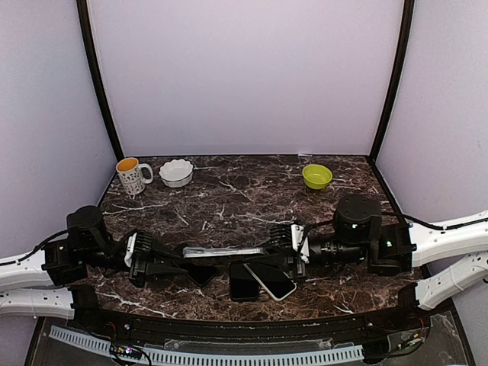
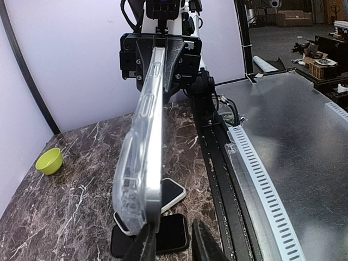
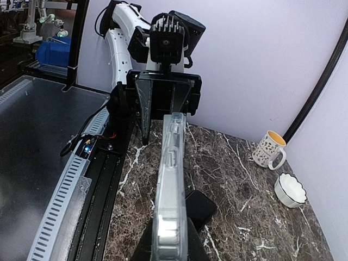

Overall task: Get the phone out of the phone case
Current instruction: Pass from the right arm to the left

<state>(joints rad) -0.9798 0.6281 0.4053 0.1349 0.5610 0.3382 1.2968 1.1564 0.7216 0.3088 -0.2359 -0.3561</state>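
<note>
One end of case (image 1: 225,251) pinched: right pincer (image 1: 276,245). Left pincer part open at other end. Phone (image 1: 271,280) still in case, other phones on surface (image 1: 229,191) below. Grip free end with left pincer, pull phone and case apart in the air.

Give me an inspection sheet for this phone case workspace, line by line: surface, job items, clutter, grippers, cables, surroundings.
Surface: dark veined marble table.
Job's things: clear phone case held edge-up in the air, silver-edged phone still in it; white-edged phone lies below it, partly on a black slab.
Clutter: mug, orange inside; white bowl; green bowl; all near the back edge.
Grippers: right gripper closed on one end of the case; left gripper part open at the other end, not holding it.
Cables: black lead along the left arm; loose wires by the front rail.
Surroundings: pale walls, black corner posts.
</note>
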